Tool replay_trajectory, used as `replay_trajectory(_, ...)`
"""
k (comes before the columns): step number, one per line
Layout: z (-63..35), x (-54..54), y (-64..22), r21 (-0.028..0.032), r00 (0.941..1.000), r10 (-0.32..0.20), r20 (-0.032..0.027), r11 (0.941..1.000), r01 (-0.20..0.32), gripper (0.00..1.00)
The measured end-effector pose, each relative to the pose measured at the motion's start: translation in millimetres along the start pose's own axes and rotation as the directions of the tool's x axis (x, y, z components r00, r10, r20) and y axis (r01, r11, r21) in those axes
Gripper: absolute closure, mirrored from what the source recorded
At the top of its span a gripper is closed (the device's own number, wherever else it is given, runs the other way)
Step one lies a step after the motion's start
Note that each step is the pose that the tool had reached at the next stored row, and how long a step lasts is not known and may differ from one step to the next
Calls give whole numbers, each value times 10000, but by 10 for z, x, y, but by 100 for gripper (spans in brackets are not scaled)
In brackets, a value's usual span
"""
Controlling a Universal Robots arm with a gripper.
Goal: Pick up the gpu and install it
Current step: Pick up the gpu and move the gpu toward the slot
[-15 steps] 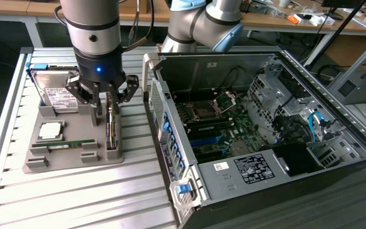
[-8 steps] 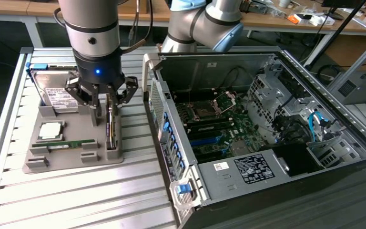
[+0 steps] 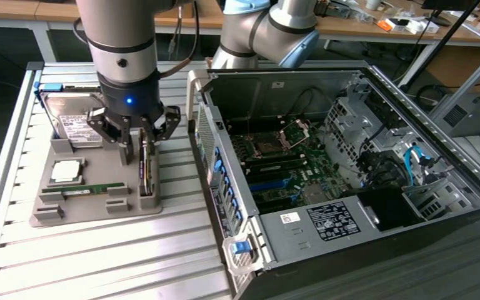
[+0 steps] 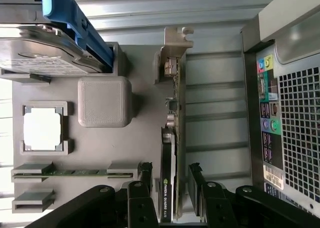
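- grey printed holder [image 3: 85, 214] on the slatted desk [image 3: 73, 262], and the gpu [image 4: 168, 138] stands on its long edge in a slot on the side nearest the computer case [image 3: 349, 187]. why on edge?
- my guess: upright, both flat faces are free, so fingers can come down either side. lying flat, it would offer nothing to pinch.
- and the hand [image 4: 169, 174]?
- part open, holding nothing. it hangs right over the card with one finger [image 4: 145, 175] on each side. the wrist view shows a gap between each pad and the card, so it straddles without contact, as far as i can see.
- which end?
- the end away from the metal bracket [image 4: 175, 42].
- the other parts?
- hard drive [image 3: 73, 122], processor [image 3: 67, 170] and green memory stick [image 3: 94, 187] sit in their own pockets, apart from the hand.
- and the case?
- open on its side just beside the holder, motherboard [image 3: 277, 169] facing up, so a card can go in from above. nothing installed yet, i judge.
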State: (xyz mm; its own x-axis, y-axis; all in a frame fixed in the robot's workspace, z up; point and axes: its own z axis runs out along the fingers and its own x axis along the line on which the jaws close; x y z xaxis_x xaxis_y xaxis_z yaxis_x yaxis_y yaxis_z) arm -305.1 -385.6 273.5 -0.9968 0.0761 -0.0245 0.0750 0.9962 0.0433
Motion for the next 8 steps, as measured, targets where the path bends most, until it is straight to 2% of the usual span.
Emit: replay_trajectory(8,82,3,7,0,10000,0,1,10000,0,58)
